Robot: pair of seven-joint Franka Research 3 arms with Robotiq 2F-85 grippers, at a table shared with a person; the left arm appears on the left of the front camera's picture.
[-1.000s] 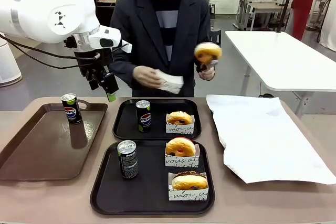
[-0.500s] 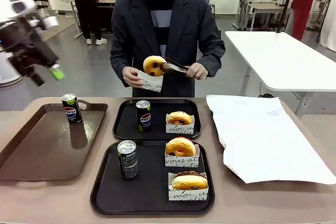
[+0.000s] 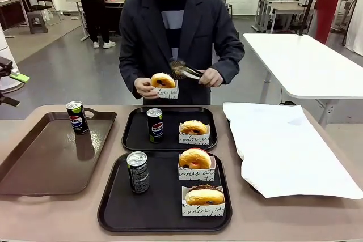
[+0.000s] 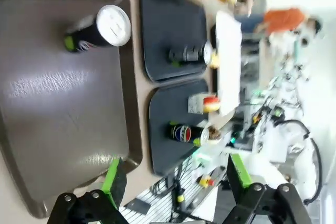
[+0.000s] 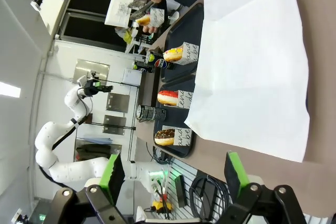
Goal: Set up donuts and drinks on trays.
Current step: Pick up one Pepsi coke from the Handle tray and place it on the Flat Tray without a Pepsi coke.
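The left gripper (image 4: 173,184) has been pulled back to the left edge, jaws spread, apparently empty. A sleeved donut (image 3: 163,80) is now held above the far tray (image 3: 136,134), unplaced.

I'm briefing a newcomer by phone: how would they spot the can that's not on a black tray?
Find the long brown tray with handles at the robot's left. At its far corner stands one black Pepsi can, upright. The other two cans share black trays with sleeved donuts; this one stands alone.
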